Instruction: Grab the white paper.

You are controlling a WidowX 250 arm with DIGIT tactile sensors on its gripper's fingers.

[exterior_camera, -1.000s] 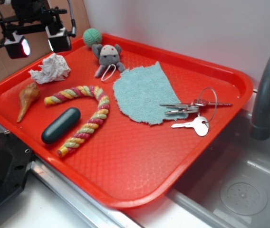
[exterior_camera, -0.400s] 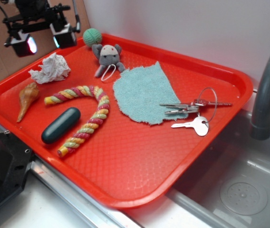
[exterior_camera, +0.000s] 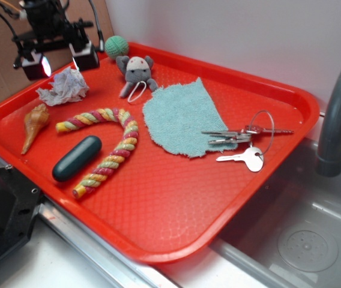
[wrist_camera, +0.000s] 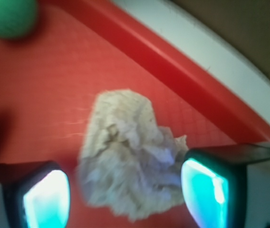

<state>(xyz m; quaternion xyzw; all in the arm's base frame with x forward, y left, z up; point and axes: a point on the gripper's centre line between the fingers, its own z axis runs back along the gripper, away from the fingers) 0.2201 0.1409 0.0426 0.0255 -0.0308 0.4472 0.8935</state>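
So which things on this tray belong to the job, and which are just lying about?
Job: white paper, tool open above it.

Lying about: green ball, grey plush toy, teal cloth, keys, rope toy, shell, dark capsule; all on red tray.

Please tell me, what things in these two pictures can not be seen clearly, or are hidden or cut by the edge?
- Wrist view: the green ball is blurred and cut off by the top left corner.
- Wrist view: the fingertips run past the bottom edge, so whether they touch the white paper is unclear.
- Exterior view: the gripper hides the paper's top edge.
- Exterior view: the faucet is cut off by the right edge.
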